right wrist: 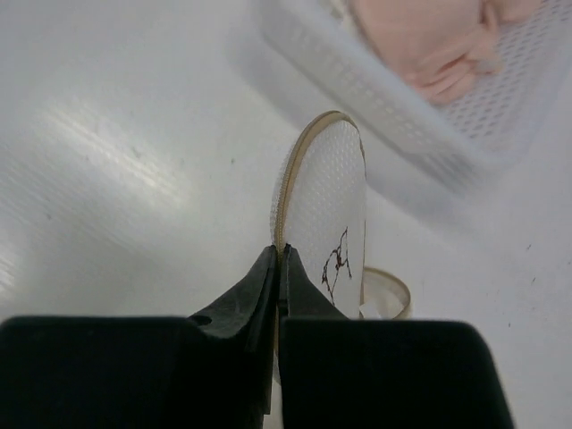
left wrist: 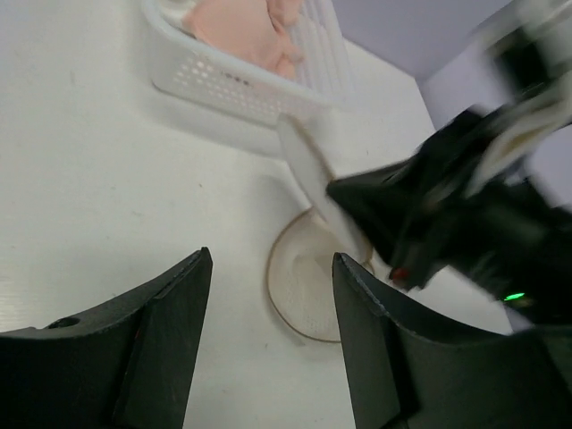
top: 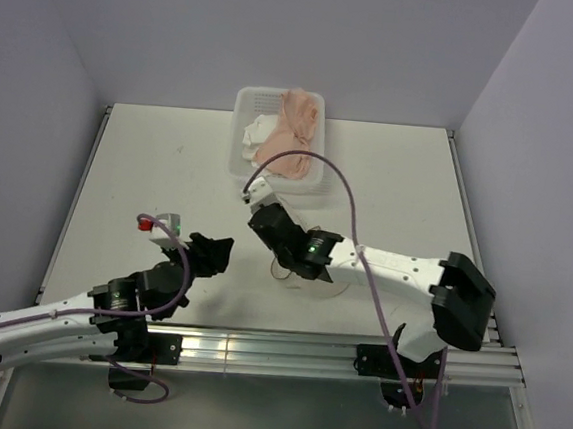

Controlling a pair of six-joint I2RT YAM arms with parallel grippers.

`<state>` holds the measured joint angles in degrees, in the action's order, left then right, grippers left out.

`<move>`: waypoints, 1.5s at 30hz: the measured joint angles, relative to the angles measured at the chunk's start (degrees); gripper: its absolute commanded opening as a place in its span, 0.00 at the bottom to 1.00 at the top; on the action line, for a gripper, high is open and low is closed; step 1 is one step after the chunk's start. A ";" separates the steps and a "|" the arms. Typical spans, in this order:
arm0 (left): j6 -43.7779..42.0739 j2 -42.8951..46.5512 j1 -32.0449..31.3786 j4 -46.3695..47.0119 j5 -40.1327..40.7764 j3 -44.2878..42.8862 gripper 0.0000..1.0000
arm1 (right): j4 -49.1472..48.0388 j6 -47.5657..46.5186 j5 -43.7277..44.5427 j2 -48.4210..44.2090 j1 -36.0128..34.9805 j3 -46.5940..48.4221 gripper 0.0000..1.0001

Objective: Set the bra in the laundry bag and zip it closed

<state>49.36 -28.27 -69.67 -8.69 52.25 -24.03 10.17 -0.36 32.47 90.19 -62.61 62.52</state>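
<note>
The right gripper (right wrist: pixel 279 257) is clamped on the laundry bag (right wrist: pixel 326 192) just in front of the basket (right wrist: pixel 357 89). The bag's dark printed mark (right wrist: pixel 335 262) is unreadable. The left gripper (left wrist: pixel 270 264) stands apart.

basket (top: pixel 256 99) far-centre on table (top: pixel 150 162) | garments (top: pixel 294 125) heaped in basket | laundry bag (left wrist: pixel 308 295) on table just before basket, flap raised, its edge pinched in right gripper (right wrist: pixel 277 255) | left gripper (left wrist: pixel 268 268) left of bag, apart
</note>
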 measured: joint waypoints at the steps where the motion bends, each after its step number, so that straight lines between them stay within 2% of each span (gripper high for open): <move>1: -0.22 -2.25 0.00 2.08 -1.11 0.35 0.61 | -1.27 1.11 0.92 -2.29 0.09 -1.05 0.00; 9: -0.37 -14.47 1.79 15.47 -10.49 3.28 0.62 | -11.63 11.82 5.70 -20.41 2.34 -15.61 0.00; 13: -0.02 -22.67 6.58 20.83 -17.68 3.32 0.72 | -16.33 16.11 6.10 -28.76 3.02 -23.65 0.00; 19: 0.87 -37.29 16.11 30.42 -32.59 3.32 0.75 | -22.77 19.34 5.33 -40.92 3.04 -33.31 0.00; 22: 1.11 -44.22 18.45 33.97 -39.47 2.14 0.75 | -24.44 20.50 5.20 -46.21 3.04 -36.33 0.00; 28: 1.16 -54.21 19.26 38.62 -50.23 -3.76 0.73 | -27.34 21.20 5.57 -54.21 3.04 -41.13 0.00; 34: 1.16 -58.45 19.30 40.50 -55.12 -5.57 0.70 | -29.53 21.79 6.16 -60.87 3.15 -45.31 0.00; 41: 1.22 -62.95 19.37 41.00 -56.89 -6.80 0.57 | -30.40 21.75 7.21 -64.98 3.21 -45.83 0.00; 45: 1.53 -65.59 19.52 42.25 -58.31 -7.82 0.18 | -30.40 21.70 7.39 -66.07 3.26 -45.83 0.00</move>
<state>50.89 -93.86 -50.15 33.56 -6.07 -31.86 -20.23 21.34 39.86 24.12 -59.35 16.69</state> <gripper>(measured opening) 0.328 0.020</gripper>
